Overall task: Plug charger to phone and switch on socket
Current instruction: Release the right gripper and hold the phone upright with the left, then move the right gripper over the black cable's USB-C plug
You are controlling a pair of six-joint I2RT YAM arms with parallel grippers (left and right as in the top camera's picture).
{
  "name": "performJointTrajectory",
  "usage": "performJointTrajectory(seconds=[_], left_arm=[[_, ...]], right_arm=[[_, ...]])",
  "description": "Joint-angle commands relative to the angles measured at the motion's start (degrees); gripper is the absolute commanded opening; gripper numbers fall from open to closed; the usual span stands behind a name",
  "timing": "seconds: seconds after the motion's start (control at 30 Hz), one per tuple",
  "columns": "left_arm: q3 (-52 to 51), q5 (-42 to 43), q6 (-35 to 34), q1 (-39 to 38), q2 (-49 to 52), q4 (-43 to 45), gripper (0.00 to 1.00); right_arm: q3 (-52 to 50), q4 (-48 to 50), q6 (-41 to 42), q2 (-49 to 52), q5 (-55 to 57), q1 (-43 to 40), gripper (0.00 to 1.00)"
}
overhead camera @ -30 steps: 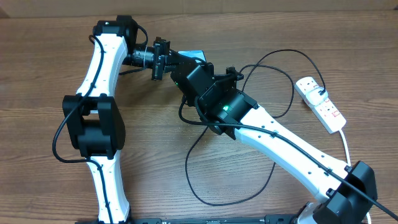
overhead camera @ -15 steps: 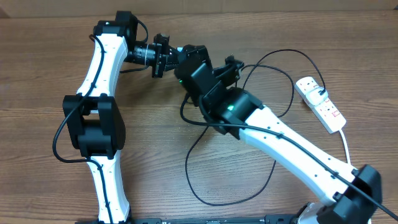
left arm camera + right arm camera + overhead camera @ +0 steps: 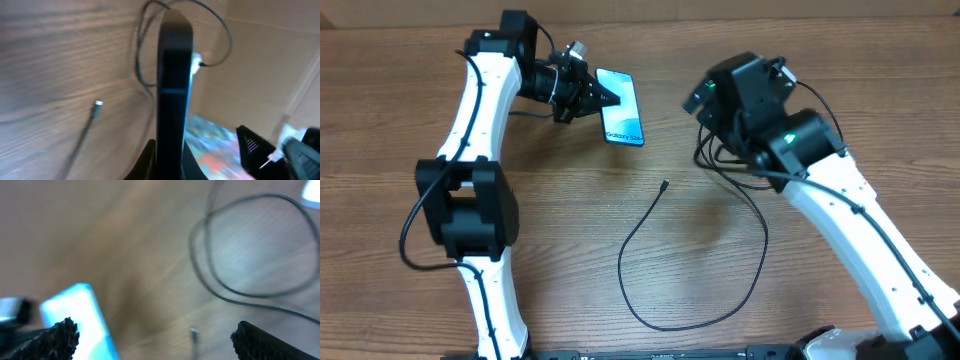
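Note:
The phone (image 3: 622, 110) has a lit blue-white screen and is held by its left end in my left gripper (image 3: 597, 95), which is shut on it. In the left wrist view the phone (image 3: 175, 85) shows edge-on between the fingers (image 3: 167, 167). The charger's thin black cable (image 3: 630, 300) loops on the table. Its small plug (image 3: 665, 184) lies loose below the phone, and also shows in the left wrist view (image 3: 98, 104) and the right wrist view (image 3: 194, 331). My right gripper (image 3: 155, 332) is open and empty, raised above the table right of the phone (image 3: 75, 310). The socket is hidden under my right arm (image 3: 760, 100).
Cable loops (image 3: 250, 245) lie on the wooden table (image 3: 560, 230) under my right arm. The left arm's base link (image 3: 460, 205) stands at the left, and the right arm's white link (image 3: 860, 230) crosses the right side.
My right arm has pulled back to the right and up, away from the phone. The plug now lies loose on the table. The phone has come into view, still held by the left gripper.

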Motion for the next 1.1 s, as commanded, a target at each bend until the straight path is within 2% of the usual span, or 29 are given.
performJointTrajectory(seconds=[0.0, 0.2, 0.3, 0.43, 0.53, 0.6, 0.73, 0.77, 0.87, 0.97, 1.07], left_arm=[[0.98, -8.33, 2.56, 0.28, -8.76, 0.09, 0.04], [0.98, -19.23, 2.27, 1.51, -12.76, 0.74, 0.04], [0.98, -24.90, -0.50, 2.05, -13.35, -0.37, 0.04], [0.92, -25.40, -0.81, 2.49, -13.29, -1.60, 0.04], [0.92, -25.44, 2.89, 2.47, -13.29, -1.55, 0.04], [0.83, -25.40, 6.19, 2.34, -13.29, -1.60, 0.04], [0.81, -25.40, 9.94, 2.27, -13.29, -2.32, 0.04], [0.81, -25.44, 10.56, 2.27, -13.29, -2.54, 0.04], [0.81, -29.35, 9.03, 2.67, -13.29, -2.62, 0.04], [0.81, -32.87, 4.92, 3.67, -13.29, -2.69, 0.04], [0.81, -32.96, 4.20, 4.28, -13.29, -2.62, 0.04]], right_arm=[[0.39, -3.21, -3.43, 1.73, -6.80, -1.97, 1.00], [-3.78, -5.53, -4.55, 3.28, -8.81, -1.57, 1.00], [-6.27, -4.57, -6.32, 5.57, -13.46, -1.01, 1.00], [-7.23, -4.13, -11.13, 10.40, -18.82, 0.17, 0.96], [-7.23, -4.26, -16.22, 14.23, -23.65, 1.01, 0.91], [-7.21, -4.52, -18.01, 16.74, -26.32, 1.36, 0.90], [-7.23, -2.38, -14.25, 19.34, -26.67, 1.40, 0.91], [-7.23, -1.68, -12.59, 19.39, -26.91, 1.40, 0.94], [-7.23, 0.07, -11.93, 19.39, -27.17, 1.64, 0.94], [-7.23, 0.94, -9.75, 19.58, -27.02, 1.79, 0.89], [-7.23, 0.90, -7.50, 20.20, -26.73, 2.25, 0.80]])
